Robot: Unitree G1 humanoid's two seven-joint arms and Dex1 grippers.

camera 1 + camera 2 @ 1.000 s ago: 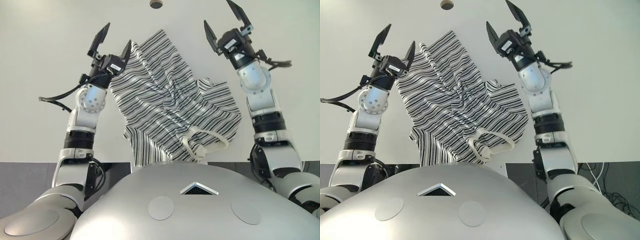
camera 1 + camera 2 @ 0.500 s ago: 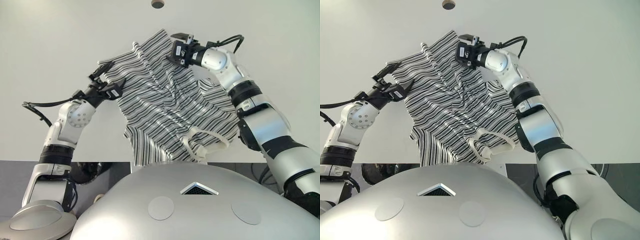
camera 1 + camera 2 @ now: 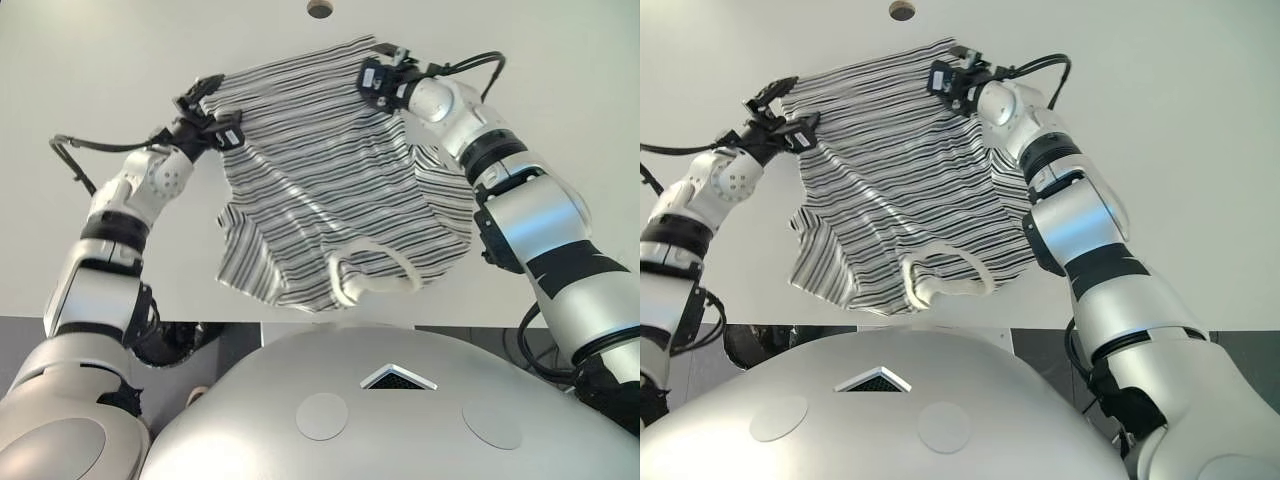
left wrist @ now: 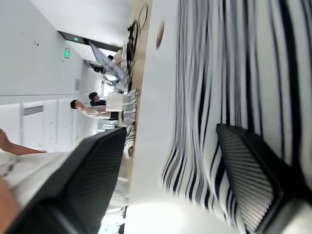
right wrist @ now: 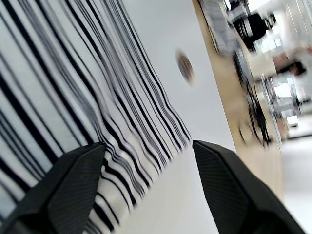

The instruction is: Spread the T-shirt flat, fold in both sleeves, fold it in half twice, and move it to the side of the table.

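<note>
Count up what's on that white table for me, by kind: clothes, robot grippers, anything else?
Striped T-shirt: 1
Grippers: 2, the left gripper and the right gripper, one at each far corner of the cloth
Round hole in the table: 1
Total: 4

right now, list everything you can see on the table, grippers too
T-shirt: one, black-and-white striped with a white collar, lying partly spread mid-table, collar toward the near edge
table: one, white, under the T-shirt
round hole: one, dark, in the table beyond the T-shirt's far edge
left gripper: one, black, open, at the T-shirt's far left corner
right gripper: one, black, open, at the T-shirt's far right corner
</note>
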